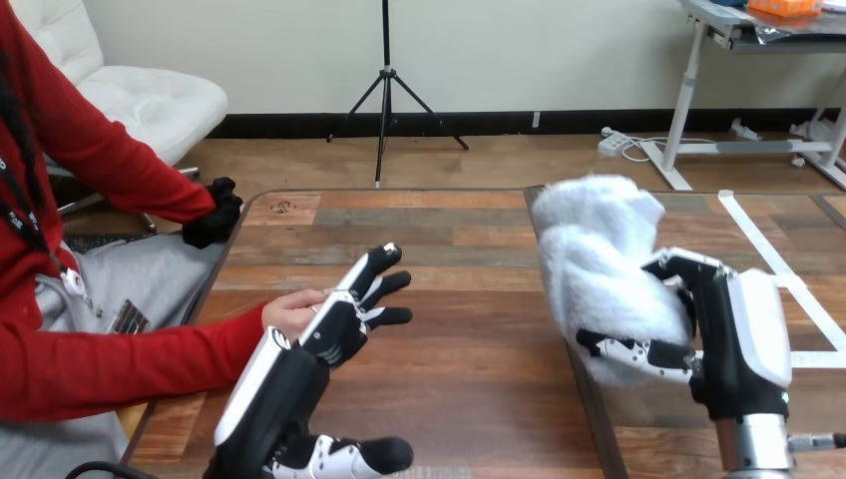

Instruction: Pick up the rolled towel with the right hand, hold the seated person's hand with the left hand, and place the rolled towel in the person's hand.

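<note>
Head view shows you one rolled towel (599, 264), white, fluffy and roughly cylindrical, over the right half of the wooden surface (469, 299), your right hand (733, 339) fingers wrapped around it. Near that surface's left edge, your left hand (334, 329) has its fingers straight and released, touching the person's hand (291, 311).

Probably a lab: wooden table (469, 379) marked with white tape (760, 244).

A wooden table (449, 389) with white tape lines (770, 254) near its right edge fills the foreground. Beyond its far edge: wood floor (499, 160), a cream wall (519, 50) with black baseboard (519, 122), a black tripod (386, 90), a white padded chair (150, 100), a white-framed desk (688, 85).
</note>
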